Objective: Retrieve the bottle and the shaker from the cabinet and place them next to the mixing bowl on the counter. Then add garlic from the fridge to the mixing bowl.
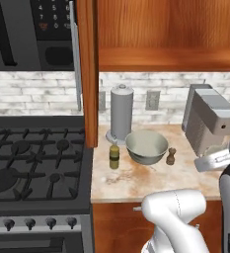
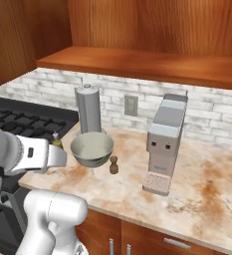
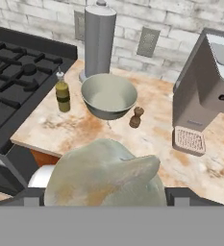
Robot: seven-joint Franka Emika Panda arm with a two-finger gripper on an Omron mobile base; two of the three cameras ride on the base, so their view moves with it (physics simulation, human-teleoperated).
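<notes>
Bottle (image 3: pixel 62 95) and shaker (image 3: pixel 136 116) are already on the counter (image 3: pixel 152 144), one on each side of the mixing bowl (image 3: pixel 108 111), both upright and just beside it, not touching. So the step in hand looks like the last one: garlic into the bowl. The garlic (image 3: pixel 106 175) sits big and pale right at the gripper (image 3: pixel 107 194) in the hand view. The fingertips are hidden behind it, but the jaws stand wide and appear clamped around the bulb. The hand is out over the front edge of the counter, short of the bowl and above it. To do it well: carry the bulb forward until it is over the middle of the bowl, lower it close to the rim, then release, so it does not bounce out. Come in from the front. The bottle is near the bowl on the stove (image 3: pixel 17 81) side, and the shaker is near on the coffee machine (image 3: pixel 205 86) side, so sideways drift could tip either one. The paper towel holder (image 3: pixel 99 38) stands right behind the bowl, so do not overshoot. The open cabinet door (image 1: pixel 89 74) hangs to the left above the bottle, so keep the arm low and right of it. Open room is at the counter front and between the shaker and the coffee machine.
</notes>
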